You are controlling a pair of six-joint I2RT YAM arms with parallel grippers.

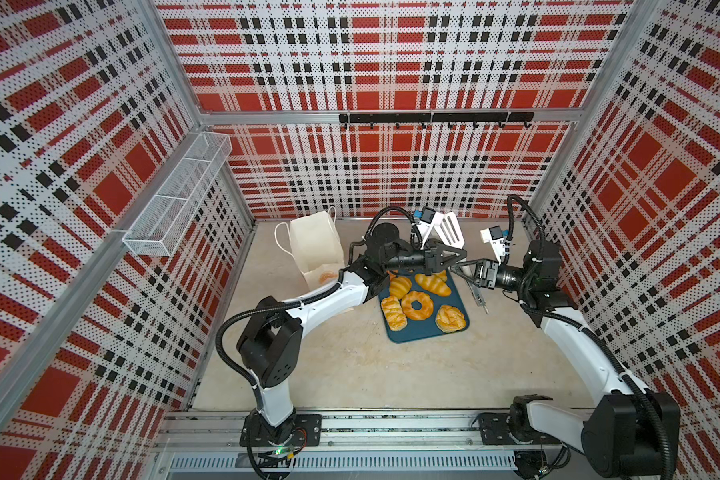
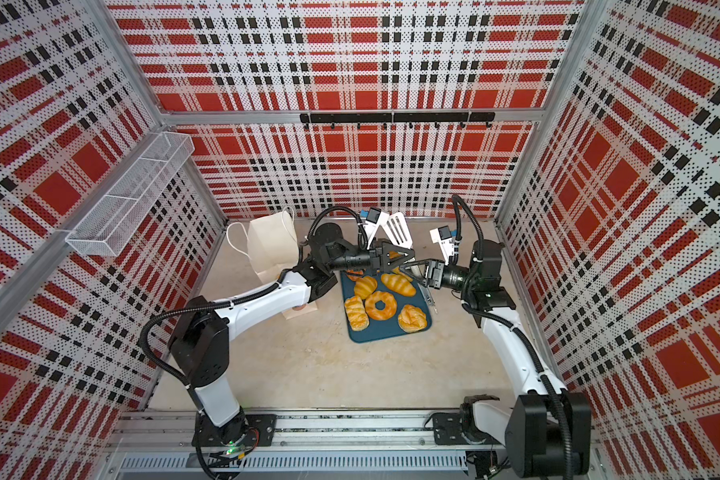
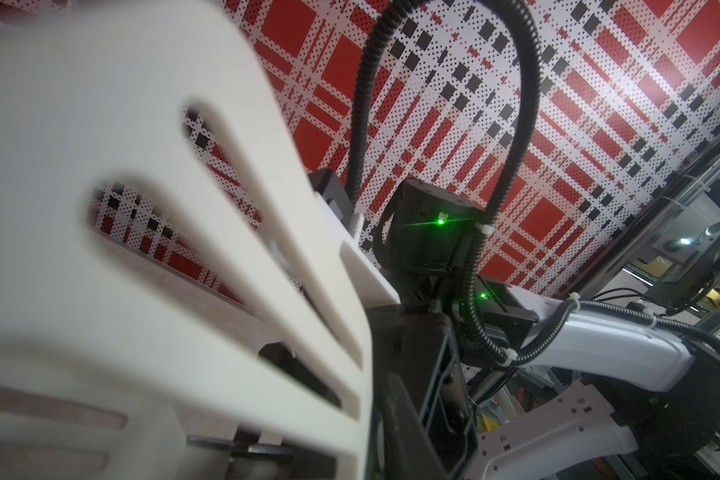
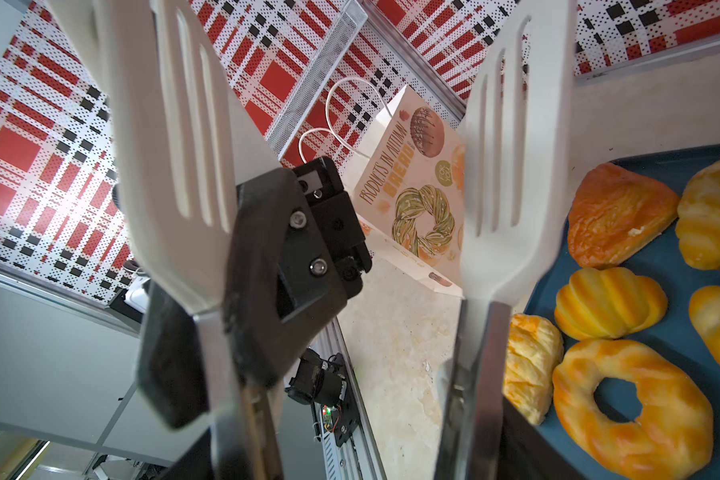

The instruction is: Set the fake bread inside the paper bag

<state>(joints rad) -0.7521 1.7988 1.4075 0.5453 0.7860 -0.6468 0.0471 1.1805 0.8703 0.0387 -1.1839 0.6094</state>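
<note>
Several pieces of fake bread lie on a dark-blue tray (image 1: pixel 416 337) (image 2: pixel 375 335) (image 4: pixel 657 266): a ring doughnut (image 1: pixel 417 305) (image 4: pixel 632 407), croissants (image 1: pixel 433 284), a bun (image 1: pixel 449 318) and an orange-brown triangular piece (image 4: pixel 620 212). The paper bag (image 1: pixel 314 245) (image 2: pixel 271 245) (image 4: pixel 412 187) stands at the back left of the tray. White slotted tongs (image 1: pixel 452 232) (image 3: pixel 142 270) (image 4: pixel 512 166) hang spread above the tray's far end. My left gripper (image 1: pixel 460 254) (image 2: pixel 410 255) pinches one tong arm. My right gripper (image 1: pixel 460 270) (image 4: pixel 350 449) grips both metal handles from outside.
A wire mesh basket (image 1: pixel 175 195) hangs on the left wall and a black hook rail (image 1: pixel 433 117) on the back wall. Both arms meet over the tray's far end, close together. Bare beige table top lies in front of the tray.
</note>
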